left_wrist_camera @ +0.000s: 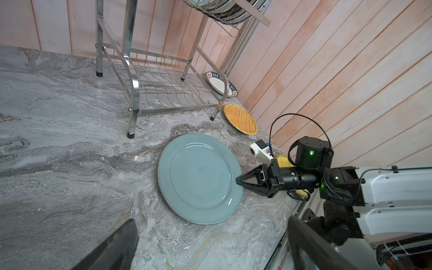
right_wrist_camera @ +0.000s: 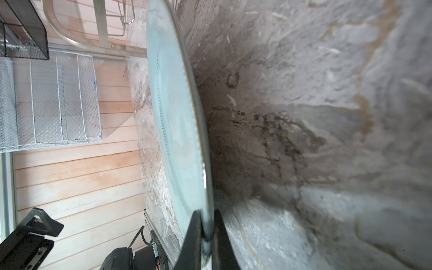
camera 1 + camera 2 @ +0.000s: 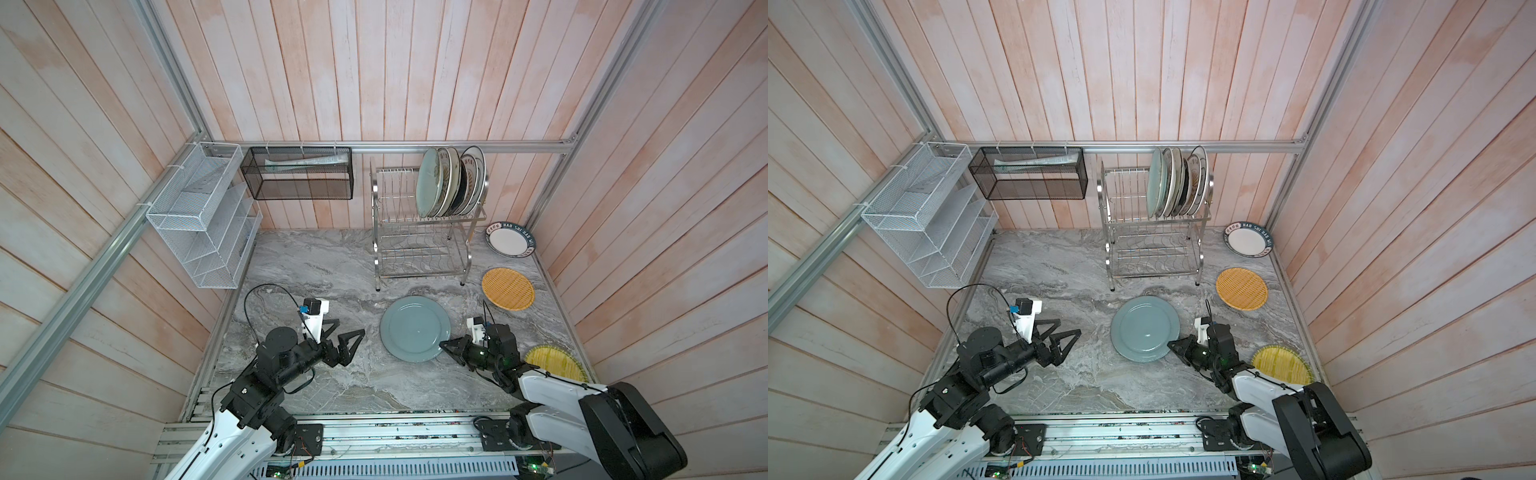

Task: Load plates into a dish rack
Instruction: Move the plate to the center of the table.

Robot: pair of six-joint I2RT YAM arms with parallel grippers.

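Closest in, my right pincer (image 2: 207, 236) is pinching the rim of the grey-blue plate (image 3: 414, 328), which lies on the marble tabletop (image 3: 311, 270) in front of the dish rack (image 3: 424, 253). My left pincer (image 3: 348, 328) is spread wide and holds nothing, near the plate's other side. Several standing plates (image 3: 449, 183) fill the right end of the rack's upper tier. Beside the rack lies a white plate (image 3: 510, 240) whose dark rim reads "HAO SHI HAO WEI". An orange woven plate (image 3: 508, 295) and a yellow woven plate (image 3: 555, 361) lie along my right side.
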